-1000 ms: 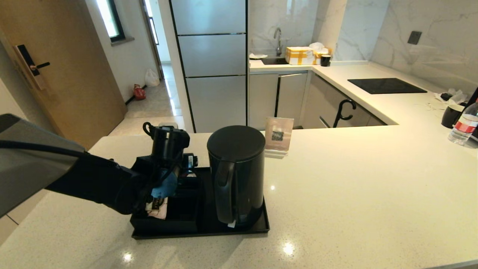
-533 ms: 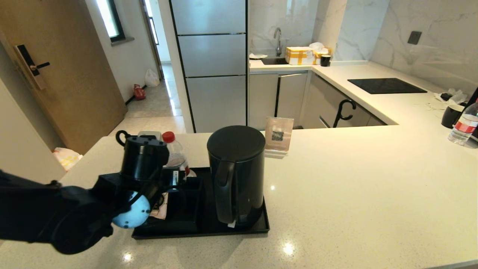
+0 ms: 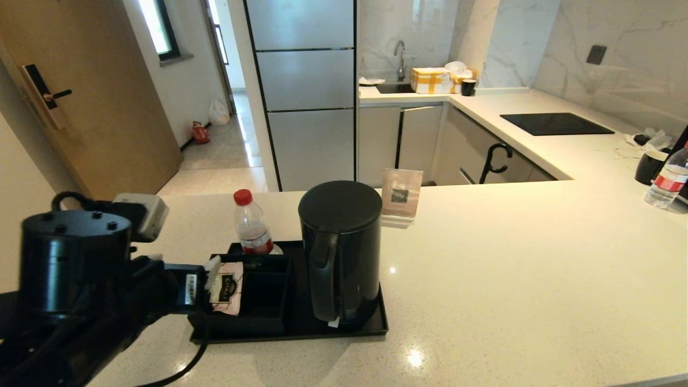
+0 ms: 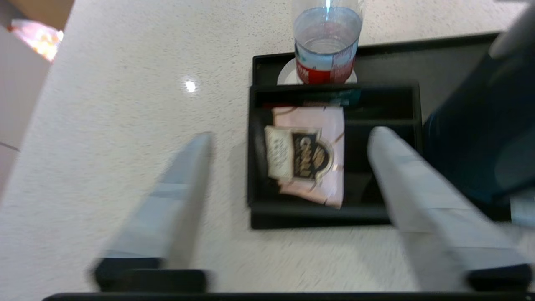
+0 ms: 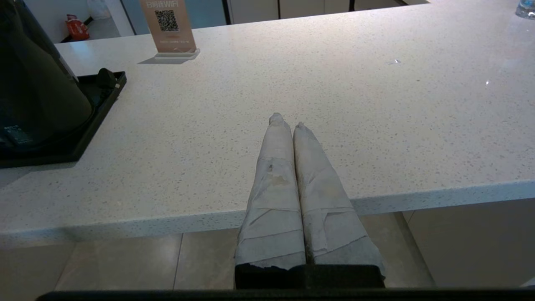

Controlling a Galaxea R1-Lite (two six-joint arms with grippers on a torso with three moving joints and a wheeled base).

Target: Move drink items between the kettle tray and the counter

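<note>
Left tool (image 4: 288,188), fingers spread and empty, hangs off the tray's (image 3: 371,329) left edge; right tool (image 5: 286,121) clenched, parked at the surface (image 3: 510,258) edge. Water bottle (image 3: 251,224) stands upright at the tray's far-left corner, kettle (image 3: 339,250) alongside. Judged best: clear the sachet box (image 3: 258,314) before withdrawing.

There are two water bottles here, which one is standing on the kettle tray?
The red-capped bottle at the tray's far left corner, beside the black kettle. The other bottle stands on the counter far to the right.
</note>
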